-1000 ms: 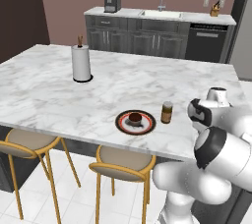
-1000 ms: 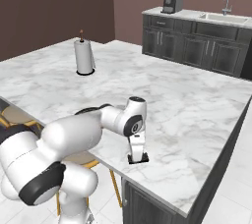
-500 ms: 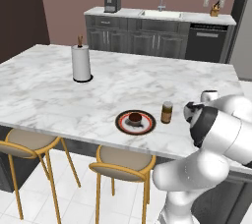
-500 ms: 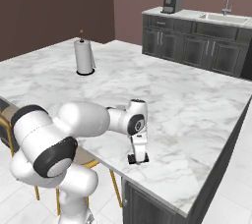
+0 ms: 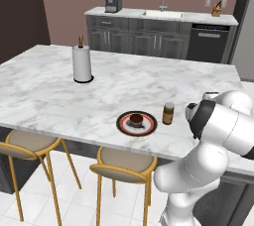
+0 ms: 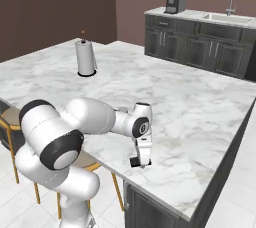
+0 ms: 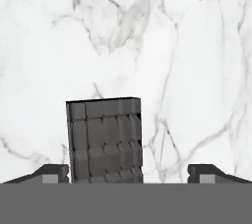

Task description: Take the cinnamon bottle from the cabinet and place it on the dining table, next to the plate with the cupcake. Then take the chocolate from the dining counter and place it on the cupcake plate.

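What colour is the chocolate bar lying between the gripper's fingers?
The chocolate is black, scored into small squares; the hand view shows it best, lying on white marble.

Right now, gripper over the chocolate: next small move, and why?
Probably close on the chocolate: it lies flat on the dining table between the two fingertips, right up against the left one, with a gap only on the right. The cinnamon bottle already stands beside the plate.
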